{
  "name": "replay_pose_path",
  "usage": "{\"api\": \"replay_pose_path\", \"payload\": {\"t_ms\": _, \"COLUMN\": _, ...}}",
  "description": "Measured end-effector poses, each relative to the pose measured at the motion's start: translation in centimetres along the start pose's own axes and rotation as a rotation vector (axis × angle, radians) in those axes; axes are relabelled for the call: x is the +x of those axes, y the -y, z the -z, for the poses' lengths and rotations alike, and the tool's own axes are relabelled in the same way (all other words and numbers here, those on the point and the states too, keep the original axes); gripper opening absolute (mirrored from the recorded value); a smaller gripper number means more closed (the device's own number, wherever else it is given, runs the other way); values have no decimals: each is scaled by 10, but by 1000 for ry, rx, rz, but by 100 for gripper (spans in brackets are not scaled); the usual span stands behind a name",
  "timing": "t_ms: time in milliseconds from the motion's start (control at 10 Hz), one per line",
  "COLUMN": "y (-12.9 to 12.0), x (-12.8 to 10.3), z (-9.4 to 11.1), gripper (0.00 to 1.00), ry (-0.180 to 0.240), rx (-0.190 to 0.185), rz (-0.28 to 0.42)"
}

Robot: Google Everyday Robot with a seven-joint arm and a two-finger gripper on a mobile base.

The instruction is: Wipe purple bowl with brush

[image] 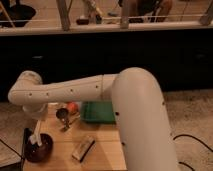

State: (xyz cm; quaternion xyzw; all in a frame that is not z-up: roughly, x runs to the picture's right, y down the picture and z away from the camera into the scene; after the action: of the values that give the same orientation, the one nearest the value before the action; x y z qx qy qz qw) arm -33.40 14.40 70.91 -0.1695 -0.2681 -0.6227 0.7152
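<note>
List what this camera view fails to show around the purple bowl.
- Gripper: low over the purple bowl; its shape blurs into the white brush.
- Green tray: right part hidden behind the arm.
</note>
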Motion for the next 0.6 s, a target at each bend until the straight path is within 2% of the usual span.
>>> {"api": "replay_pose_path", "payload": {"t_ms": 100, "y": 15, "x": -4, "z": -2, "gripper": 0, "ry": 6, "rx": 6, "rz": 37}}
{"api": "replay_pose_path", "payload": {"t_ms": 300, "y": 22, "x": -19, "z": -7, "gripper": 0, "ry": 23, "rx": 2, "rz": 77}}
{"api": "replay_pose_path", "payload": {"t_ms": 600, "y": 0, "x": -41, "z": -17, "gripper": 0, "ry": 57, "rx": -2, "rz": 88}}
